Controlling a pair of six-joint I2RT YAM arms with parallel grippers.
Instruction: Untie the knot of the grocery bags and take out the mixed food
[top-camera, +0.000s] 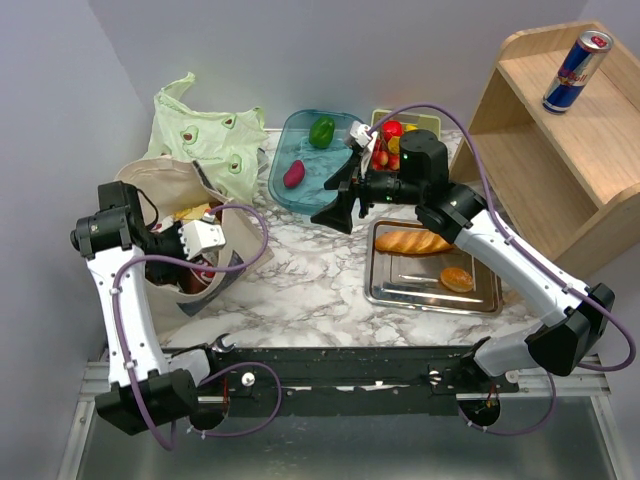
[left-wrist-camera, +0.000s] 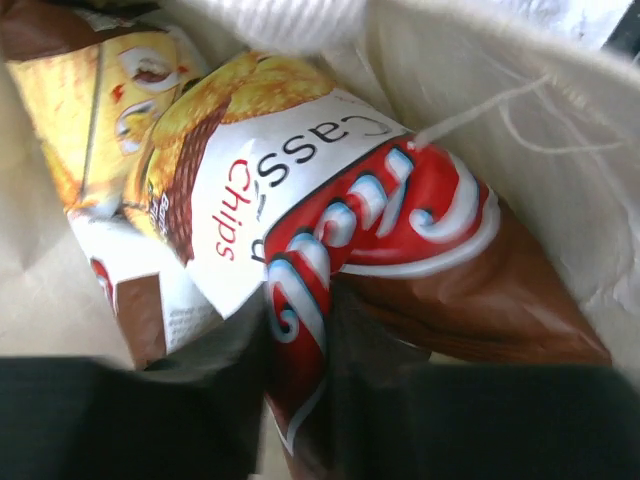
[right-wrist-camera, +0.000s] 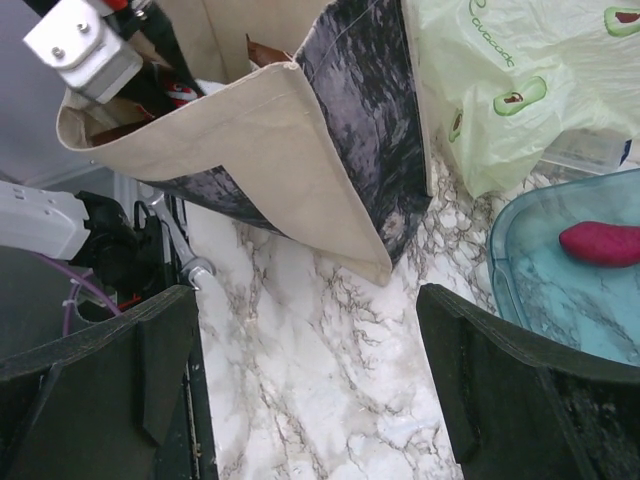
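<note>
A red-and-brown crisp bag (left-wrist-camera: 400, 230) lies inside the beige canvas tote (top-camera: 160, 180) at the table's left edge. The left gripper (left-wrist-camera: 300, 410) reaches in with its fingers either side of the bag's lower end; I cannot tell whether they pinch it. The pale green bag (top-camera: 205, 130) lies at the far left corner. The right gripper (top-camera: 338, 195) hovers mid-table, jaws spread wide and empty.

tabletop (top-camera: 300, 280): marble-look, smooth, glossy
tote (right-wrist-camera: 260, 150): beige canvas, matt, coarse weave
green bag (top-camera: 200, 135): thin plastic, crinkled
crisp bag (left-wrist-camera: 380, 230): shiny film
tray (top-camera: 410, 285): polished metal
tub (top-camera: 285, 145): translucent blue plastic
shelf (top-camera: 570, 150): pale wood, matt
</note>
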